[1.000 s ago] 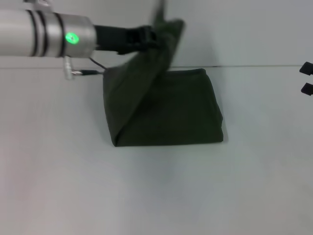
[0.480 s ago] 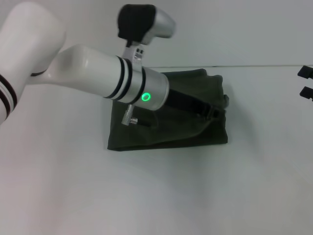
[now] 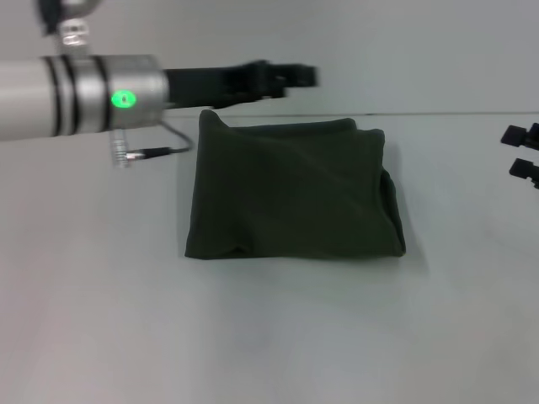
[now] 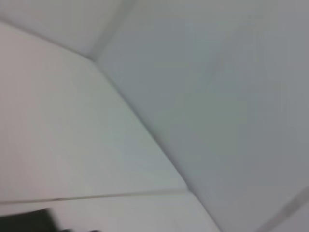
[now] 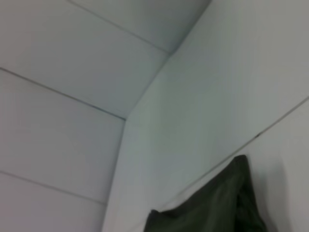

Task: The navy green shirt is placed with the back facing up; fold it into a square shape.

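Head view: navy green shirt (image 3: pixel 293 191) folded into rough square, centre of surface (image 3: pixel 253 337). Left tool (image 3: pixel 290 77) upper centre, empty, grip unclear; right tool (image 3: pixel 524 151) at right edge, unclear. Right wrist view: shirt corner at bottom. Probably only tidying left.

Count at insp.: 1 navy green shirt (image 3: pixel 295 189), folded, on 1 table (image 3: pixel 253 337). 2 grippers in head view: 1 left gripper (image 3: pixel 290 77), above shirt's far edge; 1 right gripper (image 3: pixel 522 151), at table's right edge, 2 fingertips visible. 1 green indicator light (image 3: pixel 124 99) on left arm. 1 cable (image 3: pixel 164 150).
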Controlling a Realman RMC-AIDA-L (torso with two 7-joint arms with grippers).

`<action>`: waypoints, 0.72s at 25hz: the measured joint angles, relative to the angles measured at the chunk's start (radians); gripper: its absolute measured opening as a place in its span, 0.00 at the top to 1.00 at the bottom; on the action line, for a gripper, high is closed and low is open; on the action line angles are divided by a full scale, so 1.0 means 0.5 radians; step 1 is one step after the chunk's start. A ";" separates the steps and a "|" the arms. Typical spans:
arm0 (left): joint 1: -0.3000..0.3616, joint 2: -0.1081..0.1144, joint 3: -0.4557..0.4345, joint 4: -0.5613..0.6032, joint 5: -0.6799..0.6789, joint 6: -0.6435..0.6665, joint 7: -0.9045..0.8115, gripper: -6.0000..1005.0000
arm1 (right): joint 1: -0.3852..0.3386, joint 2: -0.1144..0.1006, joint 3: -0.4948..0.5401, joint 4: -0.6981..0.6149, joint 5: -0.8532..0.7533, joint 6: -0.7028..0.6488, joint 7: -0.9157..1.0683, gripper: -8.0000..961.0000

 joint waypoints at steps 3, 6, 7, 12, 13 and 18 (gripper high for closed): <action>0.053 0.049 -0.143 -0.110 -0.017 0.025 -0.138 0.42 | 0.081 -0.035 -0.030 -0.007 -0.182 0.000 0.079 0.21; 0.118 0.084 -0.217 -0.187 -0.063 0.051 -0.183 0.36 | 0.224 -0.085 -0.069 0.004 -0.464 0.027 0.226 0.21; 0.135 0.086 -0.228 -0.193 -0.080 0.053 -0.180 0.34 | 0.272 -0.097 -0.079 0.005 -0.552 0.033 0.269 0.21; 0.195 0.082 -0.249 -0.186 -0.107 0.038 -0.170 0.21 | 0.498 -0.104 -0.121 0.001 -0.836 0.121 0.419 0.21; 0.197 0.082 -0.252 -0.185 -0.107 0.037 -0.170 0.17 | 0.540 -0.093 -0.157 0.007 -0.880 0.156 0.450 0.21; 0.199 0.082 -0.298 -0.177 -0.116 0.026 -0.148 0.07 | 0.718 -0.019 -0.423 0.064 -1.069 0.368 0.636 0.21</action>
